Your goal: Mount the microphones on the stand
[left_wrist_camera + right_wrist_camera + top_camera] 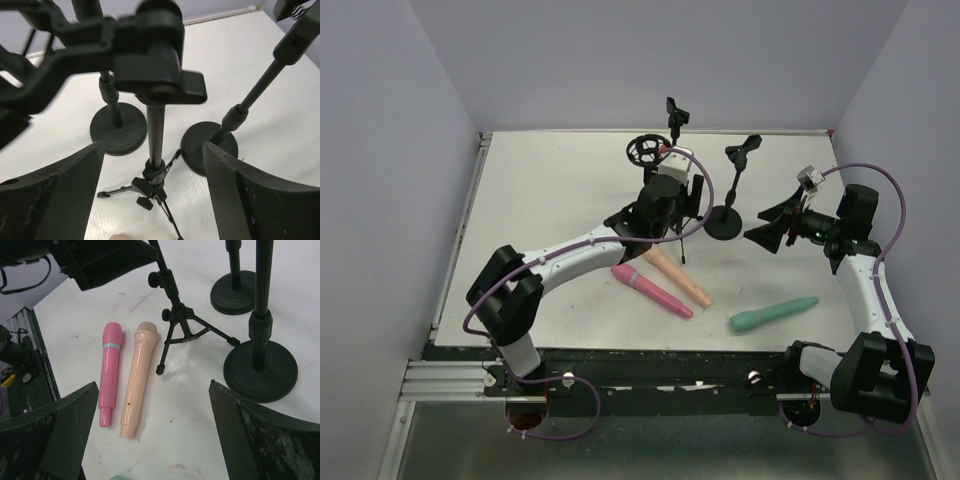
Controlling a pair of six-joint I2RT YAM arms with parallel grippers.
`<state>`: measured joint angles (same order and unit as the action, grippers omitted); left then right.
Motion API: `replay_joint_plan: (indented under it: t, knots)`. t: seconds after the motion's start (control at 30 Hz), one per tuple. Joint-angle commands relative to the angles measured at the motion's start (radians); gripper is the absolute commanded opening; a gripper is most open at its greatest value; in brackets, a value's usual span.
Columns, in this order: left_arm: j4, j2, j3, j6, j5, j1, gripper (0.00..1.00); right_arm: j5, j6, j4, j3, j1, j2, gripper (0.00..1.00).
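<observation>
Three slim matte microphones [652, 291], round-footed stands [724, 222]

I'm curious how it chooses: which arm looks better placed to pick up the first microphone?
Probably the right. The right claw is open and points toward the pink microphone and peach microphone; the left claw is up among the stands.

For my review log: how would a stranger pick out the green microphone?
Start at the white table, then its near edge on the right arm side. The teal-green microphone lies there alone, apart from the pink microphone and peach microphone, which lie side by side.
</observation>
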<state>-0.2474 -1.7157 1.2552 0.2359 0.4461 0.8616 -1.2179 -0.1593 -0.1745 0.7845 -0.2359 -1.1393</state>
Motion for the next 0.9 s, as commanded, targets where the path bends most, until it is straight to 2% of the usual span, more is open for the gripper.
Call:
replay_joint_plan:
  t: [0.0, 0.13, 0.63, 0.73, 0.87]
  knots:
    - [0.022, 0.119, -0.036, 0.008, -0.085, 0.005, 0.91, -0.020, -0.020, -0.017, 0.022, -0.006, -0.010, 1.00]
    - [0.052, 0.194, -0.086, 0.008, -0.176, 0.005, 0.96, -0.017, -0.023, -0.017, 0.022, -0.006, -0.007, 1.00]
    - [0.174, 0.513, -0.298, 0.025, -0.398, 0.002, 0.96, 0.000, -0.085, -0.055, 0.025, -0.006, -0.004, 1.00]
    - [0.215, 0.594, -0.345, 0.034, -0.444, -0.015, 0.96, 0.009, -0.129, -0.085, 0.027, -0.005, -0.004, 1.00]
    - [0.273, 0.729, -0.414, 0.097, -0.587, -0.097, 0.98, 0.009, -0.244, -0.160, 0.033, -0.006, -0.004, 1.00]
